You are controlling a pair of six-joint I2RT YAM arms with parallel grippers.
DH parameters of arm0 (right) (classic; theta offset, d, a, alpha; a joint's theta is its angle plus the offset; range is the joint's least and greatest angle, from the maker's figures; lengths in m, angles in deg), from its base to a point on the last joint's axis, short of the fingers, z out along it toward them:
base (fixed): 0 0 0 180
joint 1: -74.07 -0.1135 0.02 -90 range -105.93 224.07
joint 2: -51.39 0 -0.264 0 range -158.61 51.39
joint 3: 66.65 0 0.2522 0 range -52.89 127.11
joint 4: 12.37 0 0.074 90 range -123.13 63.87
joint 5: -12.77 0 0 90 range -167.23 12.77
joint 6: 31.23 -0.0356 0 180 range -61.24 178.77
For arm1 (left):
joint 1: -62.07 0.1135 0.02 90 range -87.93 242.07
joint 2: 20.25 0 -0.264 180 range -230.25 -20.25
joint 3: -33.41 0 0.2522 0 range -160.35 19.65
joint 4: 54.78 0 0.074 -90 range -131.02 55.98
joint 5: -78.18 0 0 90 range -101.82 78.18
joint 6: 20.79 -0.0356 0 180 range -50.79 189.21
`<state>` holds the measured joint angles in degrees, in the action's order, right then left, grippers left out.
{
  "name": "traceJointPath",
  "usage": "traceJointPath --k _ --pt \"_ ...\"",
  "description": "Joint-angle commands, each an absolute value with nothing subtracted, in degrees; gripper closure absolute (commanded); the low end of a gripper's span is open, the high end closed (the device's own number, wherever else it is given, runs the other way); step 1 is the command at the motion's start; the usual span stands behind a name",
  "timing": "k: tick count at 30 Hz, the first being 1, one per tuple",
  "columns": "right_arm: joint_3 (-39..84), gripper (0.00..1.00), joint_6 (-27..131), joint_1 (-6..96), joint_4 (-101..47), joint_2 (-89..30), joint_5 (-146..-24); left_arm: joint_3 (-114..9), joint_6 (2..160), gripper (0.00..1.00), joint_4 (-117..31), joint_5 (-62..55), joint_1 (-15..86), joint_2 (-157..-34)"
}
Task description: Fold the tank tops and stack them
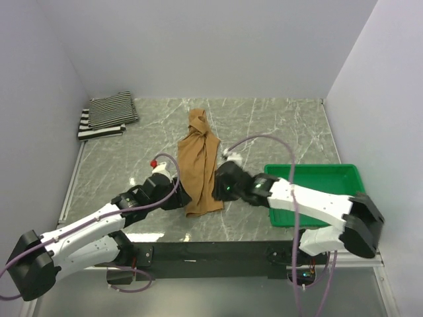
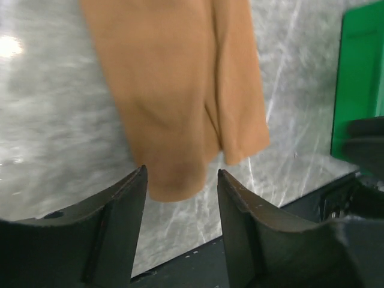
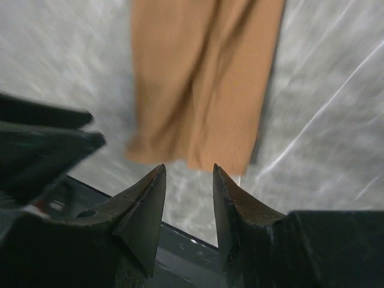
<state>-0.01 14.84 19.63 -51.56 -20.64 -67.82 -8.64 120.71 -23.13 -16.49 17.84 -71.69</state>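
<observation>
Tan cloth lies in the middle of the marble table (image 1: 284, 125): the tan top (image 1: 200, 168) is stretched out in a long, narrow strip running from the near side toward the far side. Its far end is bunched and twisted, while the near end lies flatter, with a lengthwise fold showing along it.

The left gripper (image 1: 177, 197) sits low at the left edge of the top's near end. In the left wrist view its fingers (image 2: 120, 222) stand apart with nothing between them; the gripper (image 2: 182, 172) is released, and the hem of the top (image 2: 174, 90) lies on the table just beyond the tips.

The right gripper (image 1: 221, 186) sits at the right edge of the same end, facing the left one across the cloth. In the right wrist view the gripper (image 3: 189, 169) is also released, its fingers (image 3: 144, 210) parted and empty, with the top's (image 3: 204, 78) hem on the table just ahead of them. Whether either gripper touches the cloth cannot be told from above.

In the far left corner the other two tops are folded and stacked: the pinstripe top (image 1: 114, 109) rests on the wide-stripe top (image 1: 99, 131), slightly askew, so the lower one shows along the left and near edges.

A green tray (image 1: 324, 178) sits at the near right of the table, partly under the right arm, well apart from the tan top.
</observation>
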Motion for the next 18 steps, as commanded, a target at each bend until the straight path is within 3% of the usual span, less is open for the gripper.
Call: traceJointPath --k 1,7,18 --pt "-0.9 0.56 10.3 13.1 -47.8 -26.6 -60.9 -7.2 123.1 0.43 -31.7 -14.8 14.8 -72.9" --pt "7.8 0.57 7.5 7.6 -53.8 -38.6 -53.6 -8.8 123.8 0.43 -31.5 -18.8 11.0 -78.4" --pt "8.7 0.61 4.7 6.5 -55.6 -44.8 -52.0 -8.6 124.5 0.52 -31.4 -21.8 10.2 -80.4"
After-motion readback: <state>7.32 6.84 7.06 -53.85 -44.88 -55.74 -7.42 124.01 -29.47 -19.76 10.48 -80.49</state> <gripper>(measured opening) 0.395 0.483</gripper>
